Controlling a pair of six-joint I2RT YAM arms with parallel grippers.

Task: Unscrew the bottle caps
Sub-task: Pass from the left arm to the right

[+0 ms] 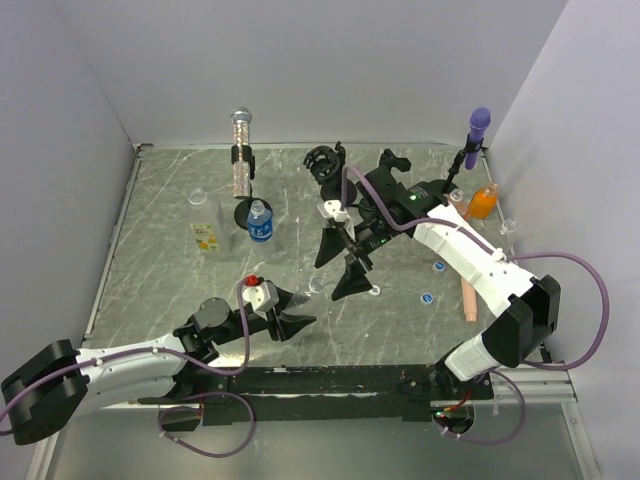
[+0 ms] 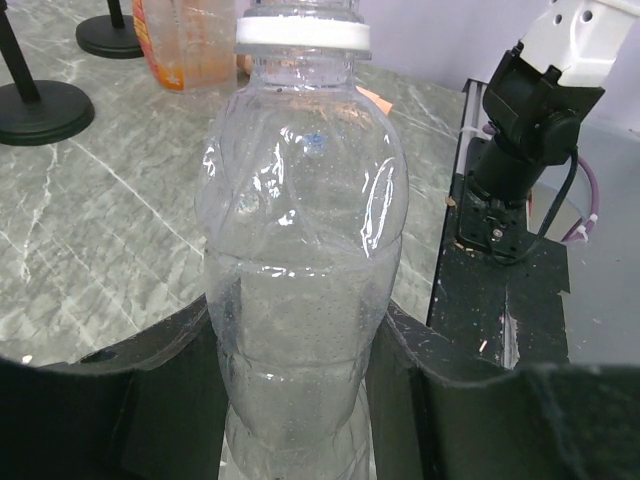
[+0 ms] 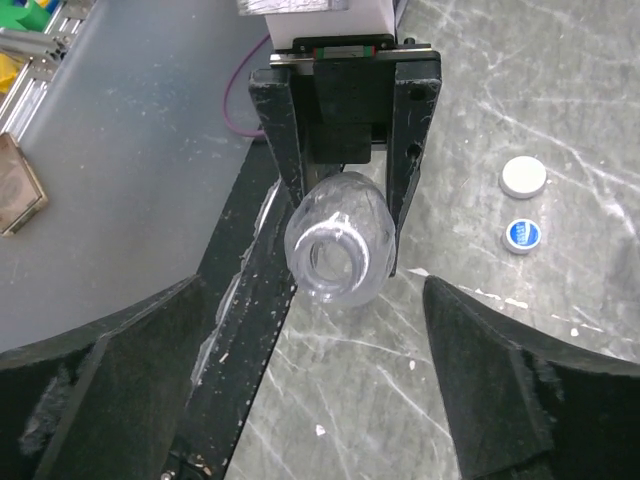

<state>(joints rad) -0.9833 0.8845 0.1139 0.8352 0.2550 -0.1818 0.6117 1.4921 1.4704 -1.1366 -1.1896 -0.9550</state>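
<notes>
left jaws tight around a clear uncapped bottle (image 2: pixel 300 300), right jaws wide apart above its mouth

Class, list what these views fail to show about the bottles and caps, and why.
- Left wrist view: the mouth of the clear bottle is cut off by the top edge.
- Same view: the orange bottle is cut off above too, its cap unseen.
- Top view: print on the blue cap is too small to read.
- Right wrist view: the clear bottle's base is hidden beneath its own shoulders.

Blue-labelled bottle (image 1: pixel 260 224) stands beside black stand base (image 1: pixel 240 213)
</notes>
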